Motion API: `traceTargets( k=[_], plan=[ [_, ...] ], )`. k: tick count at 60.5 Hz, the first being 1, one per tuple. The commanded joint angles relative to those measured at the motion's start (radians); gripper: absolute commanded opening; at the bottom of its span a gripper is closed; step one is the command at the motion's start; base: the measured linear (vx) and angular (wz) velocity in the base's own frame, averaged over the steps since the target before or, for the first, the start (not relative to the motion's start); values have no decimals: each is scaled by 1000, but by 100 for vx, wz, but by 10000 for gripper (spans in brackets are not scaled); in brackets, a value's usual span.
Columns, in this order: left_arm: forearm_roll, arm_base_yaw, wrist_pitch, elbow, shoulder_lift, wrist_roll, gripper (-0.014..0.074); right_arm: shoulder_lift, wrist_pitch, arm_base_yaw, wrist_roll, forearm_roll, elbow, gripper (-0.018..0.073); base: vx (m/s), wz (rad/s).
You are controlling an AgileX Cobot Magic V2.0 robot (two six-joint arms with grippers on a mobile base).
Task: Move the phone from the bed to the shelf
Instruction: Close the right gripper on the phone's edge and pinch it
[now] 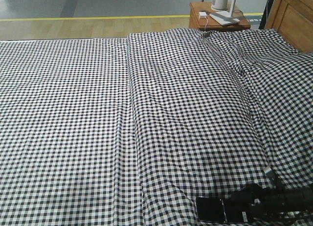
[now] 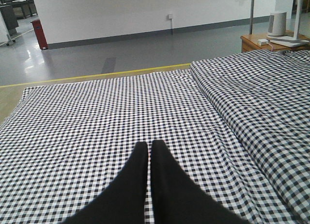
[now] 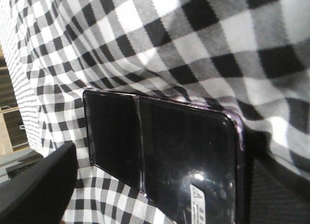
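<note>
As claw (image 3: 157, 190) straddles phone (image 1: 211, 209), bed (image 1: 146, 113) edge near

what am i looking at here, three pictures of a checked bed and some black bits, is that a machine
Yes, it is a robot with two arms, each ending in a two-finger gripper. The wide picture looks forward from the robot over the bed. A bedside table stands at the far corner. The other two pictures come from cameras on the wrists. The left wrist view shows the left gripper, its black fingers pressed together and holding nothing. The right wrist view is a close-up of the phone, a glossy black slab lying on the sheet. The right gripper has a finger on either side of it, one visibly clear, so it is not yet gripped.
</note>
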Motion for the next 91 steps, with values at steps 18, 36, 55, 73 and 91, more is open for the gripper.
traceTargets(
  k=[18,36,55,73,91],
  plan=[
    [-9,-2,-72,-22,-14,-6,1,-27,147,34,-54,18,-1,594,0,0],
    [-9,-2,-72,-22,-14,-6,1,-27,111,88,-79,11,-1,546,0,0],
    [-9,-2,-72,-22,-14,-6,1,-27,123,86,-79,-3,-1,134,0,0],
    [-9,-2,-72,-22,-14,-6,1,-27,216,86,-128,-9,-1,-11,0,0],
    [-9,-2,-72,-22,-14,-6,1,-44,323,86,-117,-21,1,-8,0,0]
  ],
)
